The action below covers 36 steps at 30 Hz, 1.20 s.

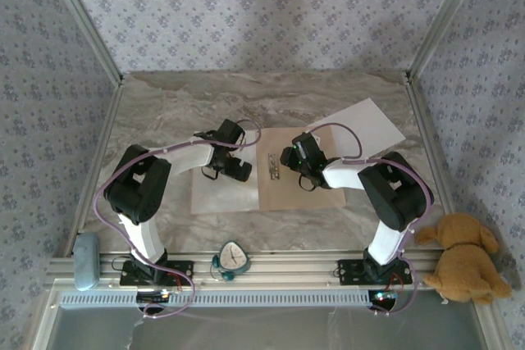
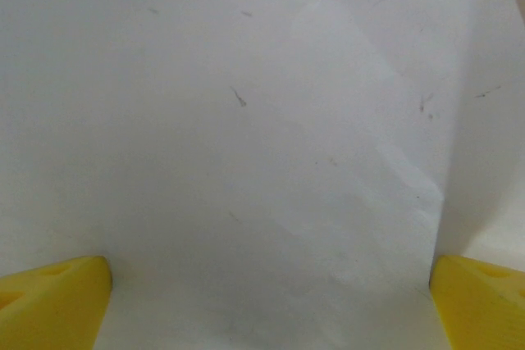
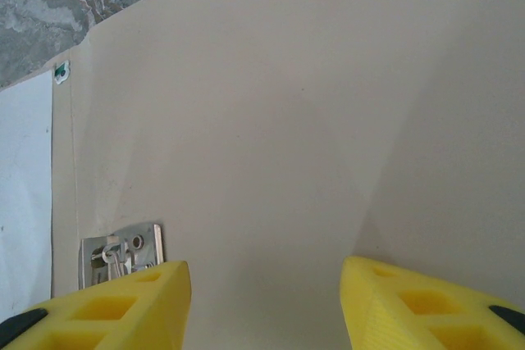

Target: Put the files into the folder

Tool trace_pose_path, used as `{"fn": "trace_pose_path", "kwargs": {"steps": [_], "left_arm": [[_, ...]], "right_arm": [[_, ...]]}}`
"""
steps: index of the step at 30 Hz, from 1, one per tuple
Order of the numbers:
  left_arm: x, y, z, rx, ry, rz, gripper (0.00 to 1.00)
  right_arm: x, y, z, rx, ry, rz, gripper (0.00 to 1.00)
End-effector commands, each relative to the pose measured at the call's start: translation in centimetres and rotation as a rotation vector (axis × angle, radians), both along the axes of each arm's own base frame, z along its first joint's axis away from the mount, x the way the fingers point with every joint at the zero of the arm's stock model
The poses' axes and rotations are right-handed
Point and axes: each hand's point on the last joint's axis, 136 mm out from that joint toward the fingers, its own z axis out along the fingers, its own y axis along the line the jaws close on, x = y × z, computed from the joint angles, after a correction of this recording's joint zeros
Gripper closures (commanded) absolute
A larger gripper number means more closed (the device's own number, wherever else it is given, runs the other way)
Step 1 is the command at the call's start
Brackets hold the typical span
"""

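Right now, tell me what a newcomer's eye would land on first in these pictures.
Two arms meet over the marble table: the left hand hangs wide open close over a white sheet, the right hand over the tan folder near its metal clip. A second white sheet lies askew at the far right, and a plush dog sits beyond the table's near right corner.

The left arm [image 1: 144, 239] and right arm [image 1: 381, 243] both pair white link shells with bulky black joint housings. A thin lilac cable [image 1: 99, 193] loops along each. The fingers [image 3: 123, 305] are bright yellow wedges with moulded rectangular pockets and black pieces at their outer edges. Small lights, possibly green and red, glow by the black bases [image 1: 373, 272].
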Motion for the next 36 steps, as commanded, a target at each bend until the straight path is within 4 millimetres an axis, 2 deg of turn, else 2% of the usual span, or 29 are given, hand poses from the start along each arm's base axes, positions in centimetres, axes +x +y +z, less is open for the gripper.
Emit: {"fn": "trace_pose_path", "kwargs": {"steps": [1,8,13,22,29,36], "left_arm": [[-2.3,0.2,-0.4,0.016,0.078,-0.059,0.00],[-1.6,0.5,-0.4,0.042,0.067,-0.053,0.00],[-1.0,-0.3,0.0,0.025,0.065,-0.058,0.00],[-0.3,-0.9,1.9,-0.014,0.036,-0.030,0.00],[0.2,1.0,3.1,0.019,0.005,0.060,0.00],[0.1,3.2,2.3,0.003,0.011,0.168,0.00]], "right_arm": [[-2.3,-1.7,-3.9,-0.099,0.133,-0.015,0.47],[-2.4,-1.6,-3.9,-0.098,0.134,-0.011,0.47],[-2.4,-1.6,-4.0,-0.100,0.136,-0.009,0.47],[-2.4,-1.6,-4.0,-0.100,0.136,-0.008,0.47],[-2.4,-1.3,-3.9,-0.088,0.134,-0.005,0.47],[-2.7,-0.9,-4.1,-0.073,0.144,0.011,0.47]]}}
